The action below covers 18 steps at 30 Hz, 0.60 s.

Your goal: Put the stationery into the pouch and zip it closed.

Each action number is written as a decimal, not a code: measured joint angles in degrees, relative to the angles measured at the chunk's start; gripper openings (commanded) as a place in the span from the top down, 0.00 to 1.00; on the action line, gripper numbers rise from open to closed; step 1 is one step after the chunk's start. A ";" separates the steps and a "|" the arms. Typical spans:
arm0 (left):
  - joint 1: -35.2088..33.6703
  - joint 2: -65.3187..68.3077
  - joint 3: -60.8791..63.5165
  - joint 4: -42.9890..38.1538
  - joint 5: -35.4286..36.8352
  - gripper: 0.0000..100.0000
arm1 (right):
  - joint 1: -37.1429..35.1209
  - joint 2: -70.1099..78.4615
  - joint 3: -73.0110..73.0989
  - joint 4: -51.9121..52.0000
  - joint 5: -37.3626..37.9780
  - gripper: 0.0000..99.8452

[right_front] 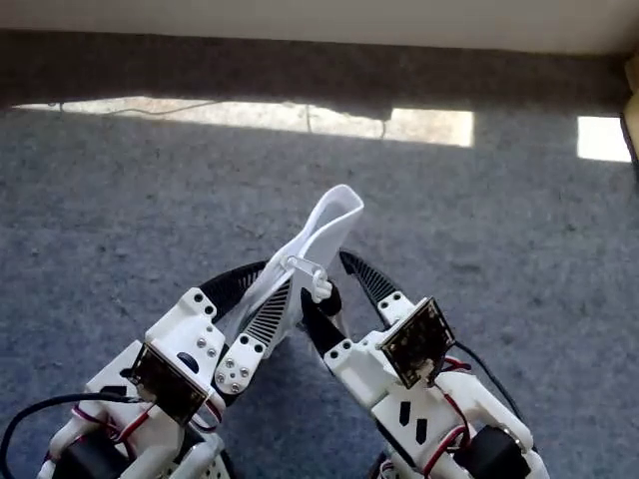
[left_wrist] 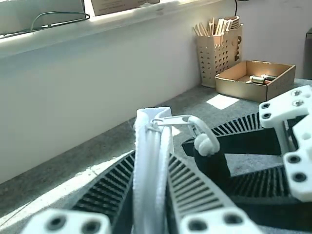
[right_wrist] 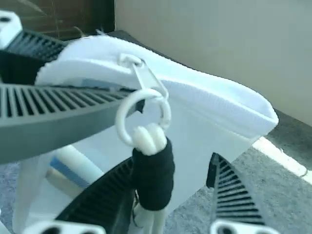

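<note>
left gripper (left_wrist: 152, 157) clamped on one end of the white pouch (right_front: 324, 225), which stands edge-up; right gripper (right_wrist: 184, 163) spread beside the pouch, black fingertip (right_wrist: 153, 168) touching its zipper pull (right_wrist: 148, 80).

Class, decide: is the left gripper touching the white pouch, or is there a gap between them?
Touching. The left wrist view shows the pouch clamped between the ribbed fingers of the left gripper, with no gap on either side.

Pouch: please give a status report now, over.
Left gripper shut on pouch. Right gripper open, fingers either side of zipper pull. Nothing in the way of the pull.
</note>
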 measured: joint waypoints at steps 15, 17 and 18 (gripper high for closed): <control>0.00 0.00 0.00 0.09 0.00 1.00 | -4.31 0.00 -4.75 -0.09 -0.18 0.81; 0.00 0.00 0.00 0.09 0.00 1.00 | -4.31 0.00 -4.75 -0.18 -0.18 0.84; 0.00 0.00 0.00 0.09 0.00 1.00 | -4.31 0.00 -4.75 -0.26 -0.18 0.87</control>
